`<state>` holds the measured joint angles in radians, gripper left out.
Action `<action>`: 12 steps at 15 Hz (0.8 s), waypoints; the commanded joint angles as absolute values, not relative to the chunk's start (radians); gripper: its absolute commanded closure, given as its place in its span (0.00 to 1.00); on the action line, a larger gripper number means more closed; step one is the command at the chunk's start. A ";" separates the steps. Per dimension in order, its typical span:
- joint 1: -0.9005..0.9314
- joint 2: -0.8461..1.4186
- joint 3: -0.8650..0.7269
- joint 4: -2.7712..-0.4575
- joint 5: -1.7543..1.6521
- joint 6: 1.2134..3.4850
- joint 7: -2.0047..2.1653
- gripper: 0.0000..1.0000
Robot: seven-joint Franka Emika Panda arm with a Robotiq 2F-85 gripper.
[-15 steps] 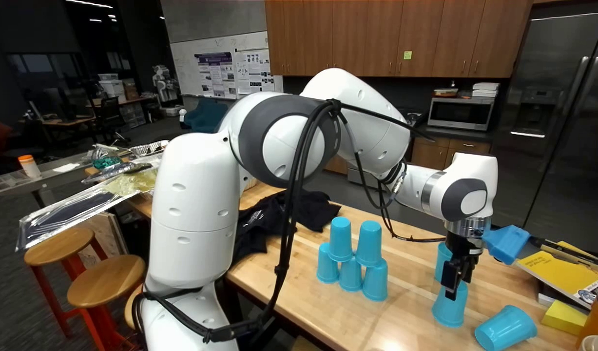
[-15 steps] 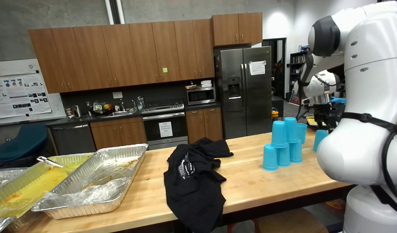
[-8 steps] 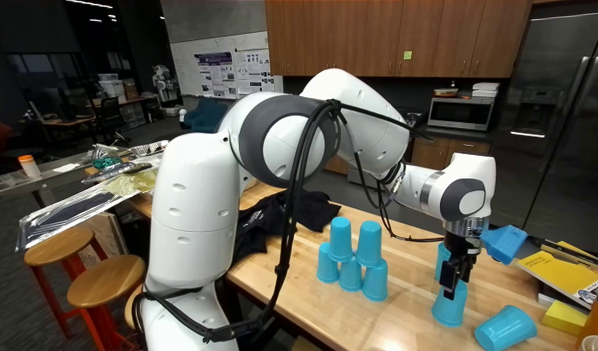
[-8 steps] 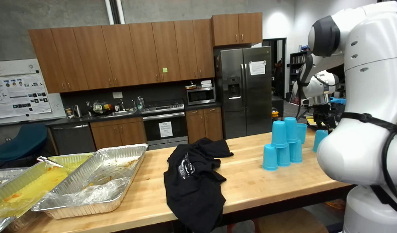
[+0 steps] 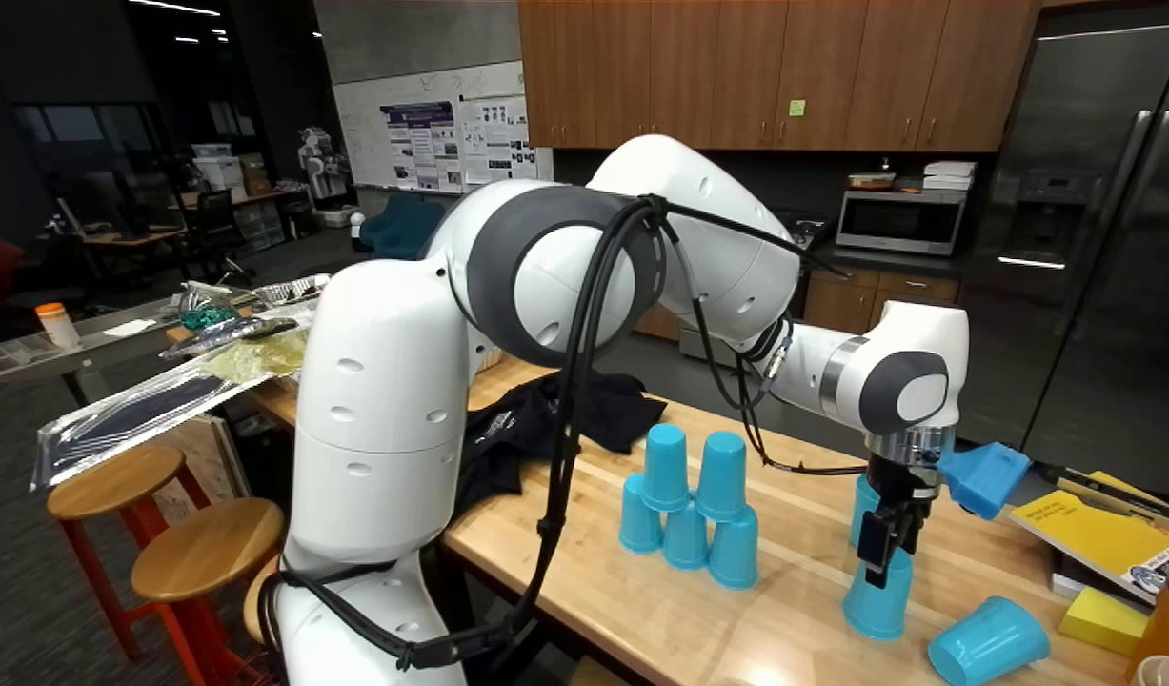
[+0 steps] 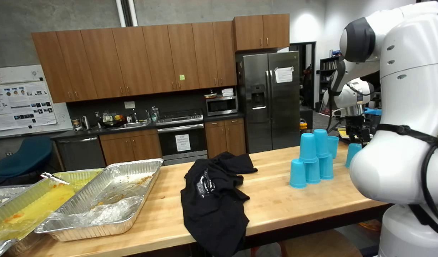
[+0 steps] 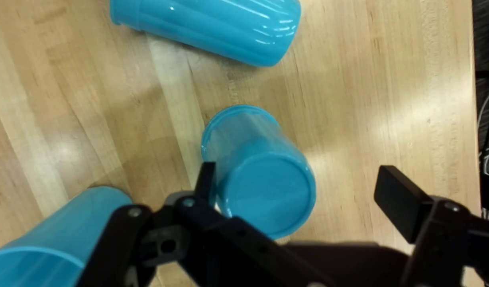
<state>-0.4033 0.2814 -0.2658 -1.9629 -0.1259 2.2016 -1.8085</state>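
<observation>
My gripper (image 5: 886, 555) is open and points down over an upside-down blue cup (image 5: 877, 610). In the wrist view the gripper (image 7: 300, 177) has this cup (image 7: 270, 193) between its fingers. The left finger is close against the cup's side; I cannot tell if it touches. The right finger stands well apart from it. A blue cup lies on its side nearby (image 5: 989, 640), at the top of the wrist view (image 7: 212, 28). Another blue cup stands mouth up (image 7: 69, 231), partly hidden behind the gripper in an exterior view (image 5: 864, 505).
A stack of blue cups (image 5: 726, 476), two on three, stands on the wooden table (image 6: 272, 192). A black shirt (image 6: 215, 200) and foil trays (image 6: 115, 200) lie farther along. A yellow book (image 5: 1098, 538), yellow block (image 5: 1103, 621) and orange container (image 5: 1165, 619) are near the lying cup.
My gripper and the cup under it have hardly moved. The other cups have not moved.
</observation>
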 commanded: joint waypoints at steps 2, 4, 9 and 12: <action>-0.404 0.263 -0.264 -1.981 -0.118 2.218 -1.794 0.00; -0.402 0.268 -0.265 -1.982 -0.123 2.221 -1.788 0.00; -0.401 0.277 -0.266 -1.980 -0.129 2.221 -1.772 0.00; -0.401 0.278 -0.265 -1.982 -0.129 2.223 -1.768 0.00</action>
